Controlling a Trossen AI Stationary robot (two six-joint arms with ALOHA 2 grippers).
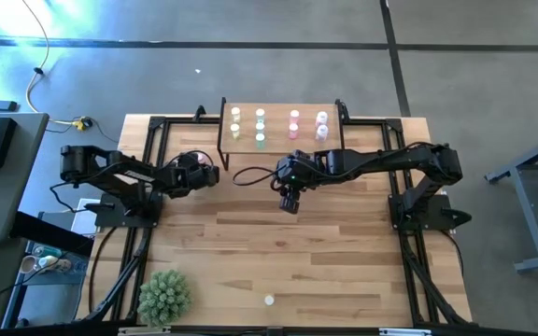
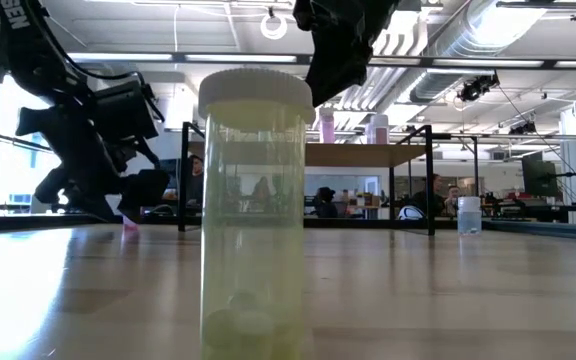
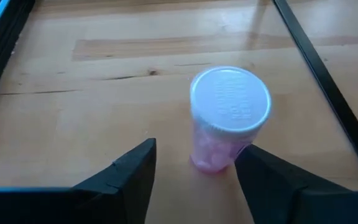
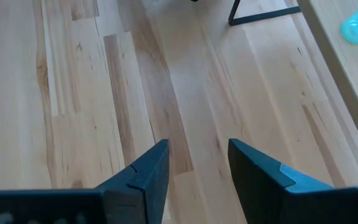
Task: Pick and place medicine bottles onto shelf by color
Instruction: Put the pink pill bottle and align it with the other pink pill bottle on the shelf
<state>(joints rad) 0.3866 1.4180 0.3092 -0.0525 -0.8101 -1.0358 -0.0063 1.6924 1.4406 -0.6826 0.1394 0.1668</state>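
Shelf (image 1: 278,145) stands at the far edge of the worktop (image 1: 344,252), centred. On its board the medicine bottles sit in four columns, sorted by colour: yellow bottles (image 1: 235,122) at the left end, green bottles (image 1: 260,128) next, pink bottles (image 1: 294,124), then pale lavender bottles (image 1: 322,124) at the right end. All upright, caps up.

One pink bottle (image 3: 225,121) is still on the worktop, upright, just off the shelf's left front leg. White ribbed cap on; pink pills visible through the wall near the base. Left gripper (image 3: 194,171) is low at it, fingers apart, one on either side of the bottle's base, neither clearly touching.

One yellow-green bottle (image 2: 254,215) stands alone near the front edge of the worktop, about mid-width, white cap on, a few pale pills lying at the bottom. Seen from above only its cap shows.

Right gripper (image 4: 197,165) hangs above bare planks in front of the shelf, roughly worktop centre, fingers parted, nothing between them.

Potted plant (image 1: 164,297) occupies the front left corner. The broad middle of the worktop, between the shelf and the front edge, is open planking. Black frame rails (image 1: 148,149) run along the left and right edges.
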